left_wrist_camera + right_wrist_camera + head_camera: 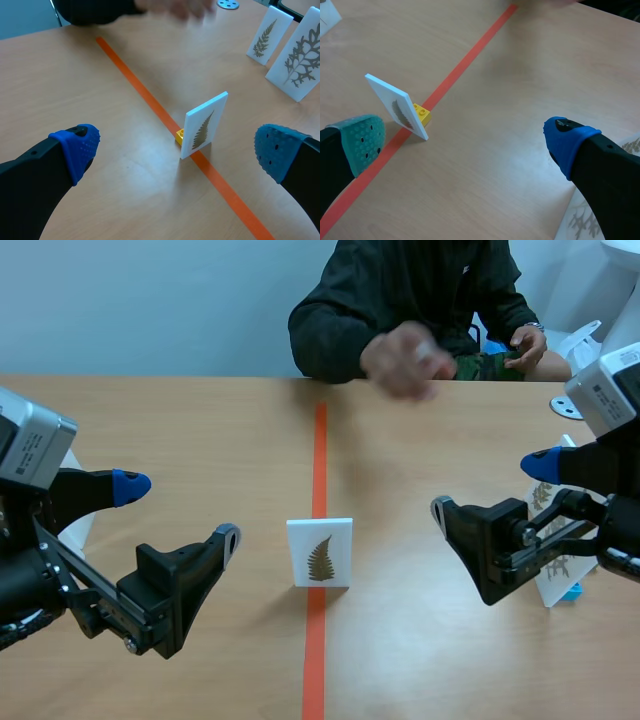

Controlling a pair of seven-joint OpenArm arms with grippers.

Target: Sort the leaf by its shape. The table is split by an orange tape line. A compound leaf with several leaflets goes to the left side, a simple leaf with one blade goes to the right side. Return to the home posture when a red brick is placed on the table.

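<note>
Near the fern card [320, 553], left end effector [181, 511], right end effector [491, 486], both spread wide, empty

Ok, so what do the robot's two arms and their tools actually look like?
The left arm and right arm are black. The left tool and right tool each have two thick, wedge-shaped black fingers tipped with soft dotted pads, blue or grey-green. A silver-grey box with small print sits on each wrist.

The leaf card [395, 105], yellow brick [422, 114] behind it, stands on the tape line [465, 60] before the spread hand [465, 142].
</note>
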